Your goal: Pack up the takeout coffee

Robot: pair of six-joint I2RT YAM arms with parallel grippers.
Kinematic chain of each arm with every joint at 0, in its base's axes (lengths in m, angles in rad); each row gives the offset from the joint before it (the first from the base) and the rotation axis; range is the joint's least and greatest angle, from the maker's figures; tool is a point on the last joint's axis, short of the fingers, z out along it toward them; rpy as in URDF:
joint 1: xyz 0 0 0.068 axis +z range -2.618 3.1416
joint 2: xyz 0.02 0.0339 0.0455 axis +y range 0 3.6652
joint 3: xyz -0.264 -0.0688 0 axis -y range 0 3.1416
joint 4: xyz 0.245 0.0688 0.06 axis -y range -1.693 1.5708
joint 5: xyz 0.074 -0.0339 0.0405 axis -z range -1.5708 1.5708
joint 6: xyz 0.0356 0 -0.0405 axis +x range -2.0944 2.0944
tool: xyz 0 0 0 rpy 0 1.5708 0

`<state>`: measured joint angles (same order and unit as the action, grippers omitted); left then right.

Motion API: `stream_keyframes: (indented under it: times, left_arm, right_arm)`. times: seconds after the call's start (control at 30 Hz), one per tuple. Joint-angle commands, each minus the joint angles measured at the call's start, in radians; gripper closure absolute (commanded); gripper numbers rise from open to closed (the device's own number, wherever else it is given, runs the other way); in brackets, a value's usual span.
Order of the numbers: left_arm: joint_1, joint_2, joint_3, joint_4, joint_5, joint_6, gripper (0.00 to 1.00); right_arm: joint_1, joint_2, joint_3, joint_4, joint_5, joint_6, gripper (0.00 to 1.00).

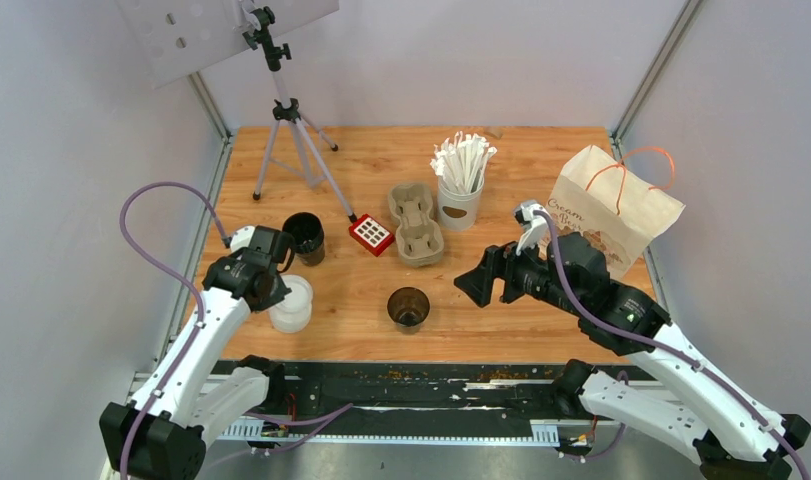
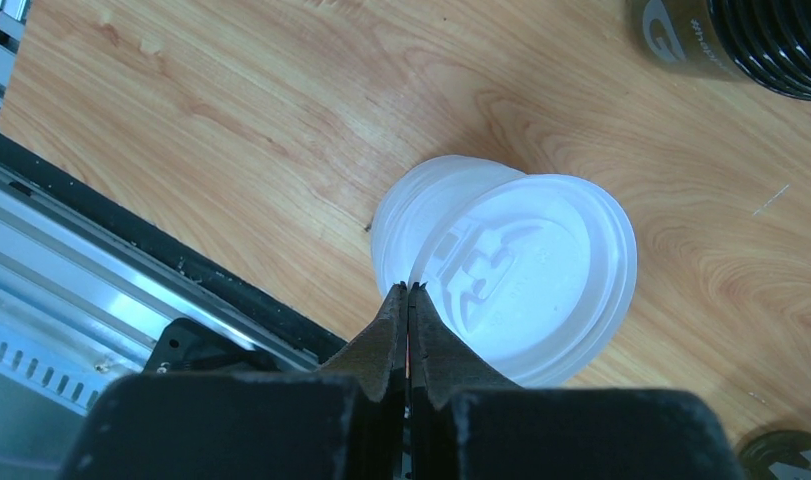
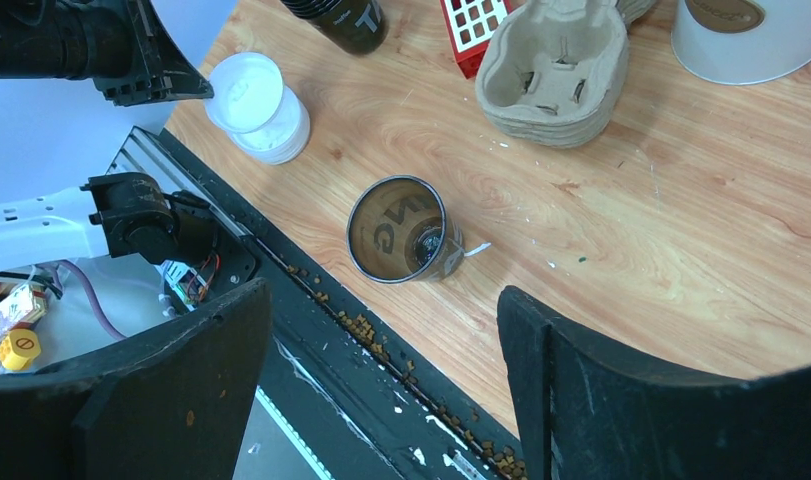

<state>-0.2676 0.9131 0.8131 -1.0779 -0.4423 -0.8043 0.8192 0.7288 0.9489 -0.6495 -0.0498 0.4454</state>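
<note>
Two dark brown cups stand open with no lids on: one at the left (image 1: 303, 238) (image 3: 341, 15), one near the front middle (image 1: 408, 307) (image 3: 401, 230). A stack of white lids (image 1: 291, 303) (image 2: 521, 270) (image 3: 251, 95) sits between the left cup and the table's front edge. My left gripper (image 1: 279, 283) (image 2: 408, 292) is over the stack, its jaws pressed together on the rim of the top lid. My right gripper (image 1: 478, 280) (image 3: 381, 380) is wide open and empty, hovering right of the front cup.
A stack of beige pulp trays (image 1: 416, 222) (image 3: 556, 70), a white cup of wrapped sticks (image 1: 461, 190), a red gridded block (image 1: 371, 234), a paper bag (image 1: 611, 205) at the right and a tripod (image 1: 286, 120) at the back left. A black rail (image 1: 431, 385) runs along the front edge.
</note>
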Motion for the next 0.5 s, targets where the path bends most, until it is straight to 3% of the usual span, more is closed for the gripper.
stream_keyframes:
  times: [0.0,0.23,0.33,0.47]
  left_arm:
    - [0.004,-0.017,0.054,-0.016,0.016,0.021,1.00]
    - [0.004,-0.088,0.122,0.027,0.216,0.065,1.00]
    - [0.005,-0.132,0.115,0.101,0.369,0.037,1.00]
    - [0.005,-0.155,0.079,0.220,0.627,-0.031,1.00]
  right_arm:
    - [-0.002,0.003,0.018,0.071,-0.009,0.019,0.18]
    - [-0.002,-0.033,-0.070,0.344,-0.117,-0.081,0.17]
    - [-0.002,-0.044,-0.124,0.532,-0.147,-0.159,0.15]
    - [0.001,-0.002,-0.128,0.639,-0.194,-0.297,0.14]
